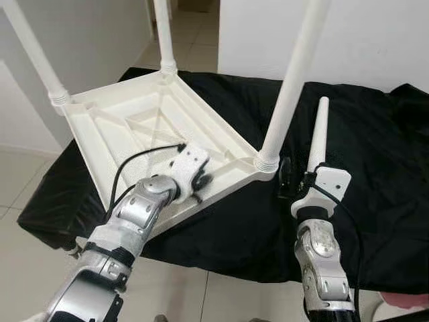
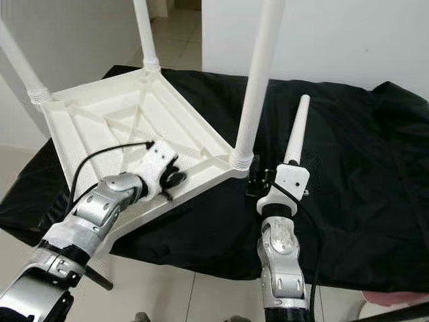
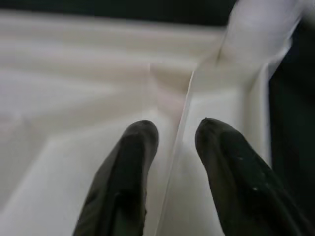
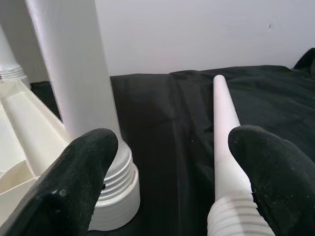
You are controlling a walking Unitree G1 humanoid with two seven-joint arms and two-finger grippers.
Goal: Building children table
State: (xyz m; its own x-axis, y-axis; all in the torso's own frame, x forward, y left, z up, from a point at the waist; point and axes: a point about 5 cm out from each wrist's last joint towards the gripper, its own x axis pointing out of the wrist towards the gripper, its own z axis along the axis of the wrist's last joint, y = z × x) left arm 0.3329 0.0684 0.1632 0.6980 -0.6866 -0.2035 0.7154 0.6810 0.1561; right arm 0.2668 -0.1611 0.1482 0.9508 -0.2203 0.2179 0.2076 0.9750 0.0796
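The white plastic children's tabletop [image 1: 144,134] lies upside down on a black cloth [image 1: 375,174] spread over a table, its ribbed underside facing up and its near corner jutting out past the table's edge. Three white legs stand screwed into its corners, long axes pointing up: the nearest leg [image 1: 291,84] rises from the corner closest to the right arm, a second leg [image 1: 163,33] from the far corner, a third leg [image 1: 30,50] from the far-left corner.

The left claw [image 1: 200,180] is moving over the tabletop's near edge; in the left wrist view its two black fingers [image 3: 125,182] straddle a thin upright rib of the tabletop with a narrow gap either side, so it looks partly open and holding nothing, though the blur leaves contact uncertain.

A loose fourth leg [image 1: 316,137] lies on the cloth just beside the nearest leg's corner, its long axis running away from the robot, tapered tip pointing to the far wall and threaded end toward the right claw [image 4: 170,177]. That claw is spread wide; one finger is by the nearest leg's threaded base and the other by the loose leg's threaded end, gripping neither.

No writing or brand marks can be read.
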